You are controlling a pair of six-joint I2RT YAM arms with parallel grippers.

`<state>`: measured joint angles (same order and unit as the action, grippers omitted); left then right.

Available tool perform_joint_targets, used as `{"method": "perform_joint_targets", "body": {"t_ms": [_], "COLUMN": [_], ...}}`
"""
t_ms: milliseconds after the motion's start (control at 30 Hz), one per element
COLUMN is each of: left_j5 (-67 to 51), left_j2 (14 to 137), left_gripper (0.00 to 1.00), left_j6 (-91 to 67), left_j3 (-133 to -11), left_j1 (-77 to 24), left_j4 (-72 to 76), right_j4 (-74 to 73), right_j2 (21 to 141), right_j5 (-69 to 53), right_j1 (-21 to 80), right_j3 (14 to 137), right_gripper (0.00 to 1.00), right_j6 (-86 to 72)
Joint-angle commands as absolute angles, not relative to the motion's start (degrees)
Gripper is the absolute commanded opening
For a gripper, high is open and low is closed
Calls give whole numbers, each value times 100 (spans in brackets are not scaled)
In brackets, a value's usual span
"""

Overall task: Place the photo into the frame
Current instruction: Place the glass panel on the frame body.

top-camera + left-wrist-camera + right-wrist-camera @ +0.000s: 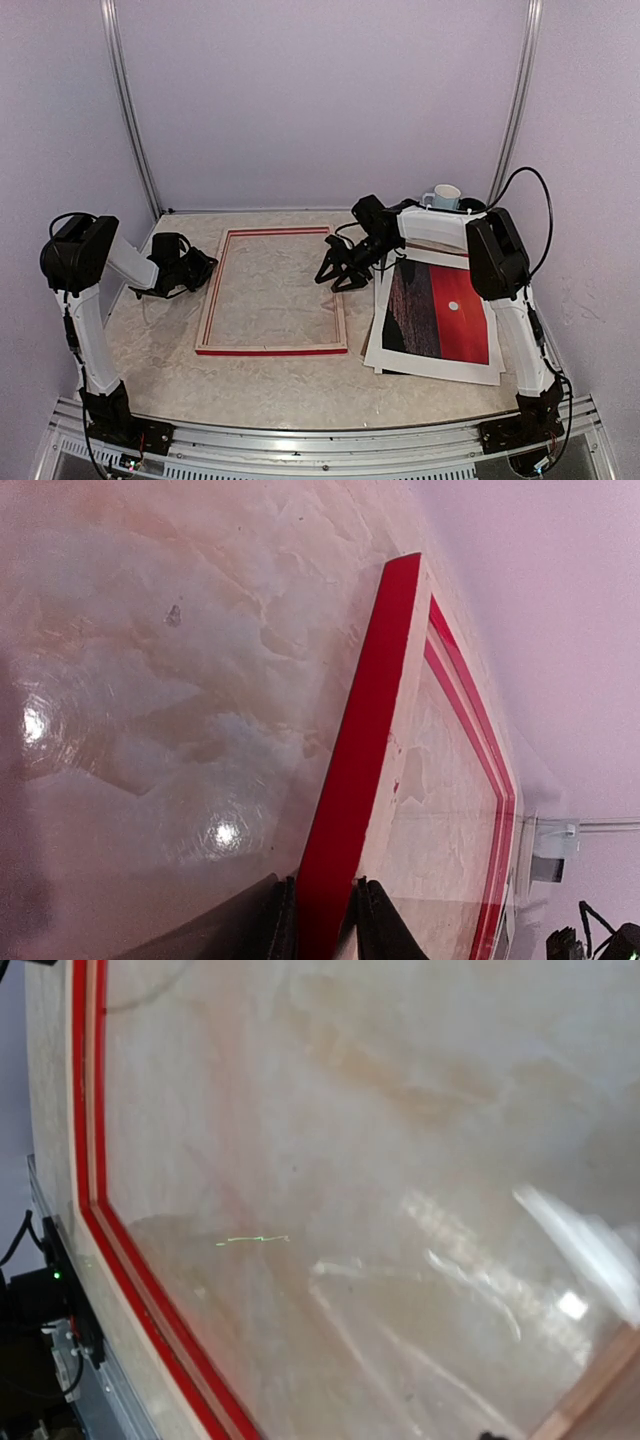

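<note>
The frame (272, 292) lies flat on the table left of centre, with thin red rails and pale wood inner edges. My left gripper (197, 268) is shut on its left rail; in the left wrist view the red rail (360, 750) runs up between my two black fingers (375, 930). My right gripper (338, 279) hovers over the frame's right rail with its fingers spread open and nothing between them. Its wrist view looks down through the frame (95, 1210) at bare tabletop. The photo (440, 315), a red sunset with a white sun, lies face up at the right.
The photo rests on a stack of white sheets (400, 362) by the right arm's base. A white mug (443, 196) stands at the back right corner. Pale walls and metal posts close the table in on three sides.
</note>
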<state>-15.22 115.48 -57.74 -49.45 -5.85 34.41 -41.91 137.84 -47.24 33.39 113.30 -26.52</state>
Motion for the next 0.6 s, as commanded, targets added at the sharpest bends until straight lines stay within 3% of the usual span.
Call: {"method": "perform_joint_targets", "body": {"t_ms": [0, 567], "left_j5": [-1562, -1547], "left_j2": [11531, 11483], "left_gripper": [21, 21], "left_j6": [-5817, -5829], "left_j3": [-4751, -4713], "left_j1": [-686, -688], "left_j4": [3005, 3015], "right_j4": [-4352, -4999], "right_j2": [13456, 13289], "right_j5": [-4632, -3679], "right_j1": [3458, 3516], "right_j3": [11234, 11229], "right_gripper": [67, 73], "right_j6": [-2458, -1992]}}
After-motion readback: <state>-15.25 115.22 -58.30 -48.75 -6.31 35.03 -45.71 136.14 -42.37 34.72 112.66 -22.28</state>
